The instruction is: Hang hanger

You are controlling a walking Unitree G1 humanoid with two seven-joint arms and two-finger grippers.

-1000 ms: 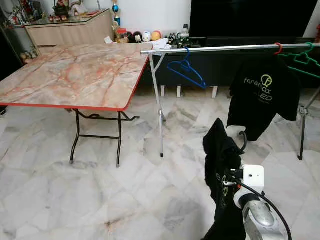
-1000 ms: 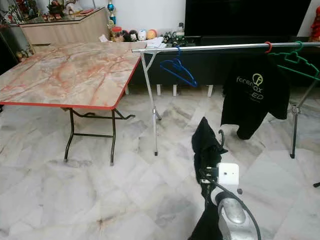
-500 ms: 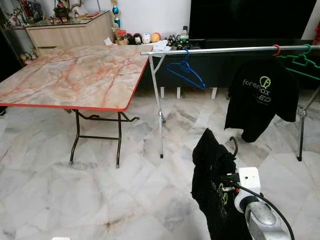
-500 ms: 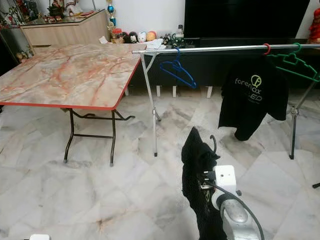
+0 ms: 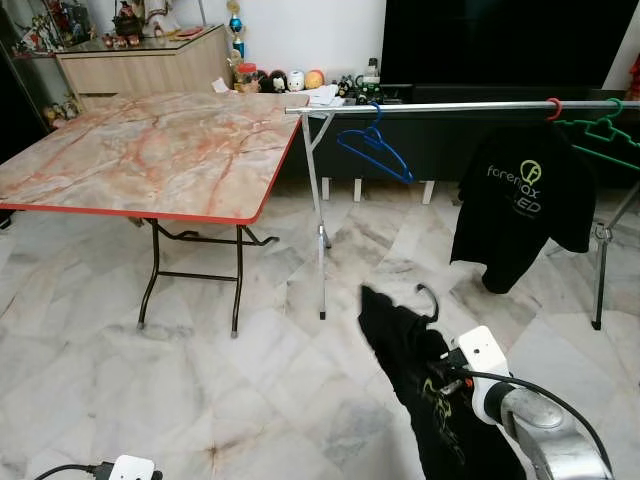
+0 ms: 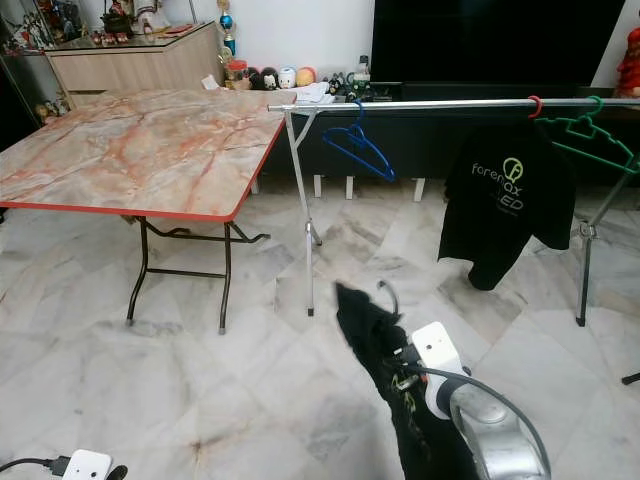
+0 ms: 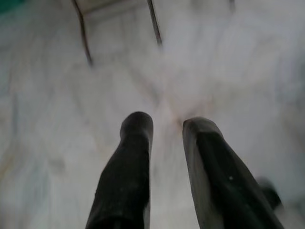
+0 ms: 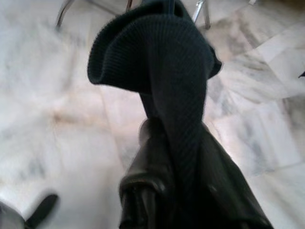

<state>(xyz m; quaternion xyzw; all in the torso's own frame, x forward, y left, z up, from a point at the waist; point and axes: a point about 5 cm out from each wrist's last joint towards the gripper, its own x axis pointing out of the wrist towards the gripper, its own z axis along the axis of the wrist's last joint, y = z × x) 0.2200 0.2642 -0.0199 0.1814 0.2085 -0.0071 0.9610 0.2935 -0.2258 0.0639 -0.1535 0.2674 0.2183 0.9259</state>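
Observation:
A black hanger's hook (image 5: 431, 297) sticks up from a black shirt (image 5: 415, 385) draped over it, low at the right over the floor. My right gripper (image 5: 442, 366) is shut on this hanger and shirt; in the right wrist view the dark cloth (image 8: 162, 71) wraps its fingers (image 8: 143, 191). The silver clothes rail (image 5: 450, 102) runs across behind, well above and beyond the held hanger. My left gripper (image 7: 167, 126) hangs low over the marble floor, open with nothing between its fingers.
On the rail hang a blue hanger (image 5: 375, 150), a black printed shirt (image 5: 522, 205) on a red hook, and a green hanger (image 5: 605, 128). A marble-topped folding table (image 5: 150, 160) stands to the left of the rail. A dark TV unit (image 5: 480, 40) is behind.
My right arm has swung the held shirt and hanger leftward and lower, tilting them. My left wrist's white box has come into view at the bottom left.

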